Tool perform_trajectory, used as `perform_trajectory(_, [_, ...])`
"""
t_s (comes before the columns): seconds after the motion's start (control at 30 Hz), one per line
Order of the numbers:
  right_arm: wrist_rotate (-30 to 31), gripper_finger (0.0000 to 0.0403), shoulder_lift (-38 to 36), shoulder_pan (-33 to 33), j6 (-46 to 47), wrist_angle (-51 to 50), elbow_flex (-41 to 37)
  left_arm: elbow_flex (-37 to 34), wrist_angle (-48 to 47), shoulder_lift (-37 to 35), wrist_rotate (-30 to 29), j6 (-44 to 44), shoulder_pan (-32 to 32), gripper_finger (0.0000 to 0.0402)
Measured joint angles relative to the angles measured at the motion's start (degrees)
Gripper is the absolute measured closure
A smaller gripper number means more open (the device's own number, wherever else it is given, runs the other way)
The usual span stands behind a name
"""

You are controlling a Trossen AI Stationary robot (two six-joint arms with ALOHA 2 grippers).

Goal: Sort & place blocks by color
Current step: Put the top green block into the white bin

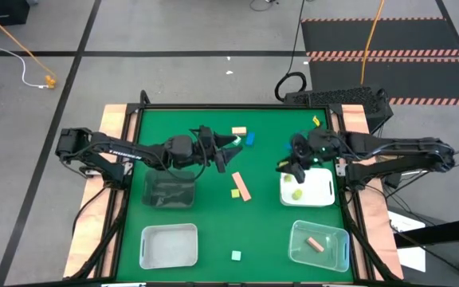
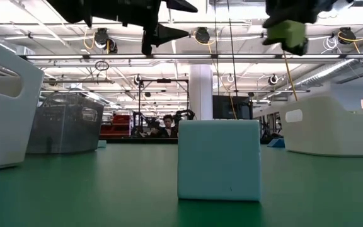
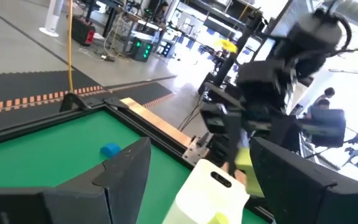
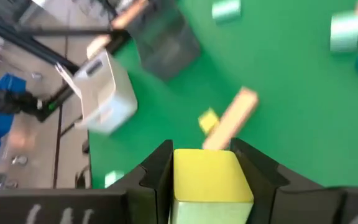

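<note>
Yellow-green block [image 4: 211,175] sits clamped between the fingers of my right gripper [image 1: 293,166], which I hold above the white tray [image 1: 321,195]; another yellow-green block [image 1: 297,193] lies inside it. My left gripper [image 1: 228,153] is spread and empty, over the green table [image 1: 265,231] near the salmon bar [image 1: 241,186].

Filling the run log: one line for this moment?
right gripper: shut on yellow block, above white tray | left gripper: open, empty, mid-table

Bright overhead ceiling lights [image 2: 200,34], soft shadows on table [image 1: 213,239]; right wrist view motion-blurred, perhaps also defocused.
</note>
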Motion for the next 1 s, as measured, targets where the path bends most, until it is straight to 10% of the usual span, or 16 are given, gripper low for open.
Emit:
perform_trajectory(0.77, [-1.5,0.0287,7.8,7.1,3.4,-22.4,0.0,0.0,-19.1,0.0,0.0,-4.0,1.7,0.0150])
perform_trajectory(1.0, [-1.4,0.0182,10.3,7.1,3.4,-23.3,0.0,0.0,-31.3,0.0,0.0,-6.2,5.0,0.0149])
